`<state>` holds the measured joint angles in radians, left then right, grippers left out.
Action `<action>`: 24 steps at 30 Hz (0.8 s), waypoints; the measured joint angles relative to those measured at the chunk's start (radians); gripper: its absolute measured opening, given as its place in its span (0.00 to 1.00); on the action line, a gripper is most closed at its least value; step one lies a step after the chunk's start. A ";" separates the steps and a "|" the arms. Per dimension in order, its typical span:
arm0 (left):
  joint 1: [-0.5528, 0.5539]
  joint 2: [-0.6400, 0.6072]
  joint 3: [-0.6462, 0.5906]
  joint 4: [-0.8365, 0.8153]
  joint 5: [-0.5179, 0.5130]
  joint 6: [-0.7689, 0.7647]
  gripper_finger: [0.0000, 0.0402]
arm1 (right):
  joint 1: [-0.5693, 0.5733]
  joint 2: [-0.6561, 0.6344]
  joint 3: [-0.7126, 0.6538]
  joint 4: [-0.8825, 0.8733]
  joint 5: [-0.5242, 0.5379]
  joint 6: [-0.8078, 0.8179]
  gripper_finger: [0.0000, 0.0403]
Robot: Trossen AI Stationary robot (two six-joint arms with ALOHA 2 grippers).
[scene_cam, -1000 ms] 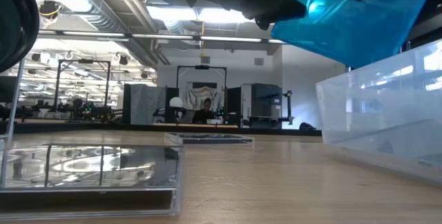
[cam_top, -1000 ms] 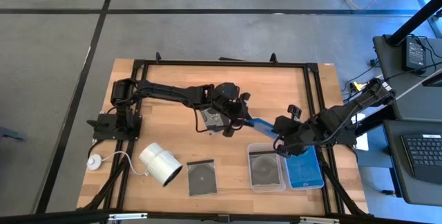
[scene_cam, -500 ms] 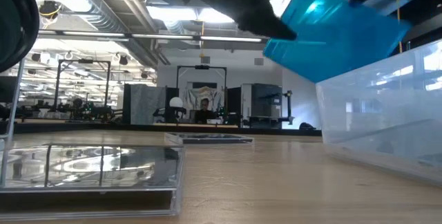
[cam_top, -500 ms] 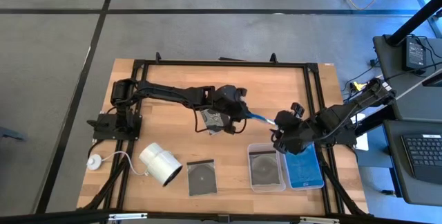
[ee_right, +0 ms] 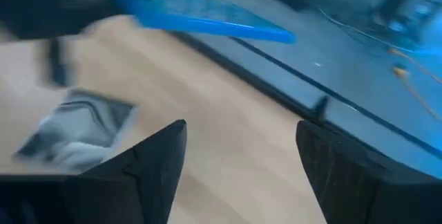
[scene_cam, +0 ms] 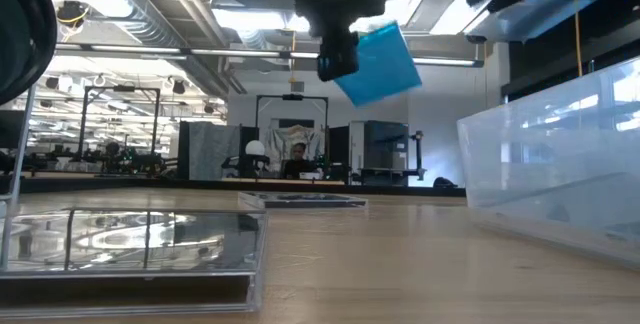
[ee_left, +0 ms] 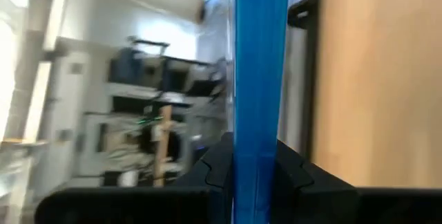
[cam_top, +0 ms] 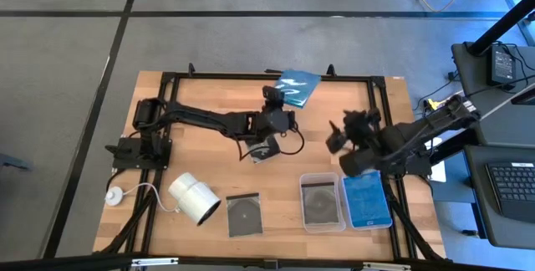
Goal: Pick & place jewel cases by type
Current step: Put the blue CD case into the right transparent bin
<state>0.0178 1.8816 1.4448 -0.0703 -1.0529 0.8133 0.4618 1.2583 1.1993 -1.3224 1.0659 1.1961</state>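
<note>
My left gripper (cam_top: 272, 98) is shut on a bright blue jewel case (cam_top: 298, 87), held in the air above the table's far edge; the low view shows the blue case (scene_cam: 378, 62) tilted. My right gripper (cam_top: 334, 140) hovers open and empty right of the table's middle, and its wrist view shows the fingers (ee_right: 157, 156) wide apart. A dark grey jewel case (cam_top: 266, 148) lies flat on the table under the left arm. Another grey case (cam_top: 243, 214) lies flat near the front edge. My left gripper pinches the blue jewel case by its near edge (ee_left: 257, 156) between its two fingers (ee_left: 293, 172), one on each flat face. The fingers reach toward the table's far edge. The case sticks out beyond the fingertips, lifted clear and tilted.
Two clear trays stand at the front right: one tray (cam_top: 322, 219) holds a grey case, the other tray (cam_top: 368, 222) a blue case. A white cylinder (cam_top: 194, 197) lies at the front left. A black frame (cam_top: 251, 76) borders the table.
Both grippers were on the blue case over the table's middle. My right gripper has opened, let go and moved up and toward the far edge. My left gripper has swung and turned toward the far edge, carrying the blue case there, lifted clear.
</note>
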 joint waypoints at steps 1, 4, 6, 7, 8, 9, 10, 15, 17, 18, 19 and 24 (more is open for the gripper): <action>-0.009 -0.001 0.000 0.009 -0.026 0.020 0.10 | -0.026 -0.005 -0.004 -0.005 0.005 0.007 0.69; -0.040 -0.001 0.000 0.012 -0.050 0.039 0.10 | -0.094 -0.035 -0.029 0.017 0.005 0.047 0.69; -0.066 -0.001 0.000 0.015 -0.087 0.063 0.10 | -0.139 -0.062 -0.061 0.067 -0.011 0.037 0.69; -0.078 -0.001 0.000 0.017 -0.109 0.076 0.10 | -0.163 -0.077 -0.082 0.100 -0.036 0.022 0.69; -0.090 -0.001 0.000 0.017 -0.127 0.085 0.10 | -0.186 -0.092 -0.105 0.149 -0.062 -0.013 0.69; -0.102 -0.001 0.000 0.016 -0.139 0.094 0.10 | -0.208 -0.110 -0.134 0.220 -0.095 -0.060 0.69; -0.112 -0.001 0.000 0.017 -0.149 0.099 0.10 | -0.230 -0.126 -0.167 0.304 -0.137 -0.117 0.69; -0.160 -0.001 0.000 0.017 -0.214 0.101 0.10 | -0.346 -0.177 -0.370 0.841 -0.436 -0.471 0.69; -0.175 -0.001 0.000 0.016 -0.269 0.101 0.10 | -0.381 -0.187 -0.436 0.989 -0.519 -0.544 0.69; -0.181 -0.001 0.000 0.014 -0.300 0.101 0.10 | -0.395 -0.195 -0.464 1.034 -0.544 -0.567 0.69; -0.185 -0.001 0.000 0.010 -0.332 0.101 0.10 | -0.406 -0.204 -0.490 1.071 -0.558 -0.584 0.69; -0.178 -0.001 0.000 -0.074 -0.512 0.093 0.11 | -0.464 -0.266 -0.647 1.313 -0.654 -0.655 0.69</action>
<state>-0.1601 1.8805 1.4448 -0.1448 -1.5647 0.9066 -0.0020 0.9928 0.5526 -0.0097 0.4121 0.5415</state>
